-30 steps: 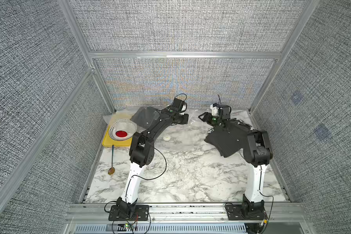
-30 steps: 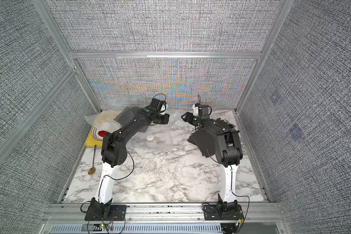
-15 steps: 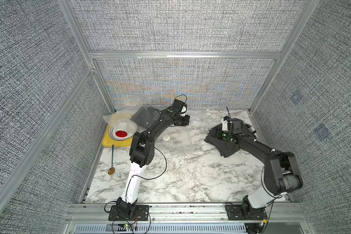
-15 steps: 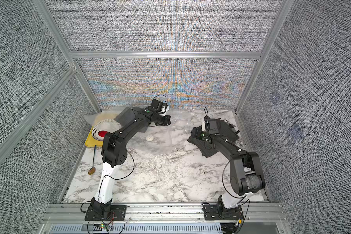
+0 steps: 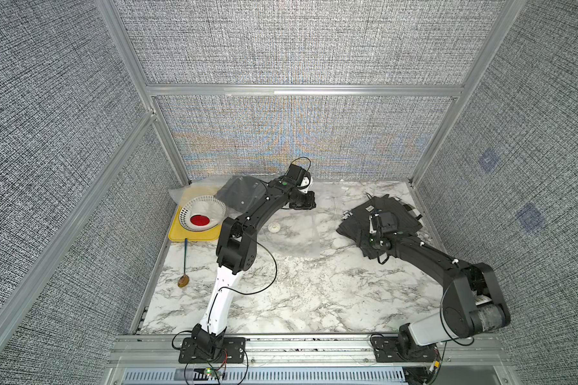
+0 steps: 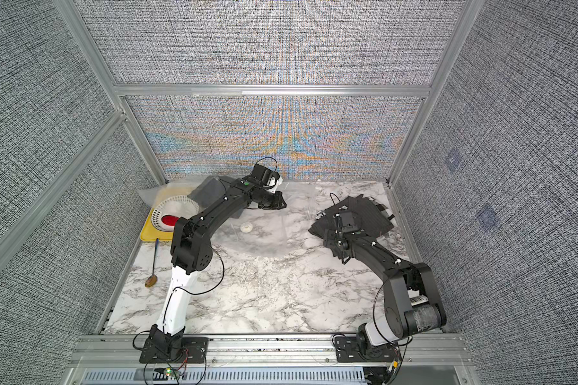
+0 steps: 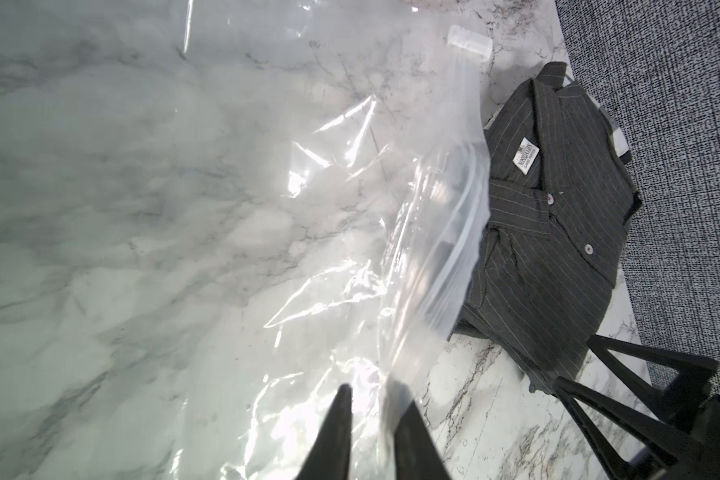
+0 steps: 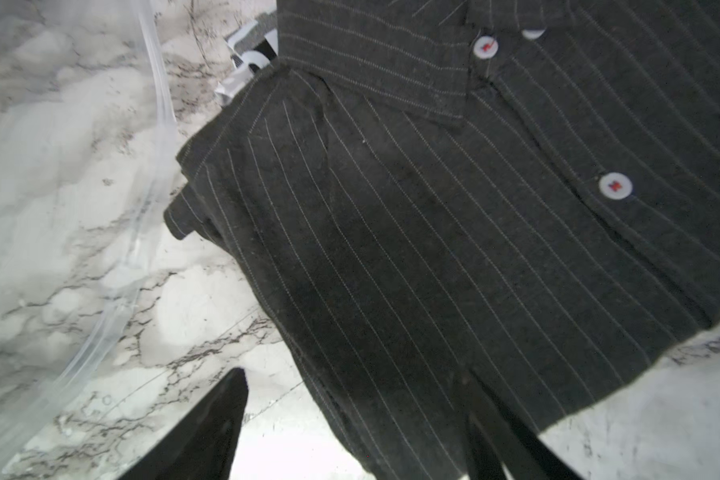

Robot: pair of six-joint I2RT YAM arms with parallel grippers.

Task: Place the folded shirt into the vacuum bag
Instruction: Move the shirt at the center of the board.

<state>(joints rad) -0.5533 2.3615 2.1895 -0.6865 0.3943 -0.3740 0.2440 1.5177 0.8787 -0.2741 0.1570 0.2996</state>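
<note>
While straddling an edge of folded shirt (image 8: 433, 249) with right gripper (image 8: 356, 395) spread wide, expect limp, light cloth; pinch thick fold between fingers (image 8: 208, 436); note left gripper (image 7: 368, 390) barely parted around slick lip of vacuum bag (image 7: 329, 208).

Right end effector (image 5: 377, 220) drew back; now over shirt (image 5: 401, 207).

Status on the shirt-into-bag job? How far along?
Done: nothing yet. The folded shirt lies on the table beside the vacuum bag, outside it.
In hand: the left hand is at the bag's mouth, with the rim running between its slightly parted jaws. The right hand hovers open over the shirt's edge.
Left: grasp the shirt and slide it into the bag.
</note>
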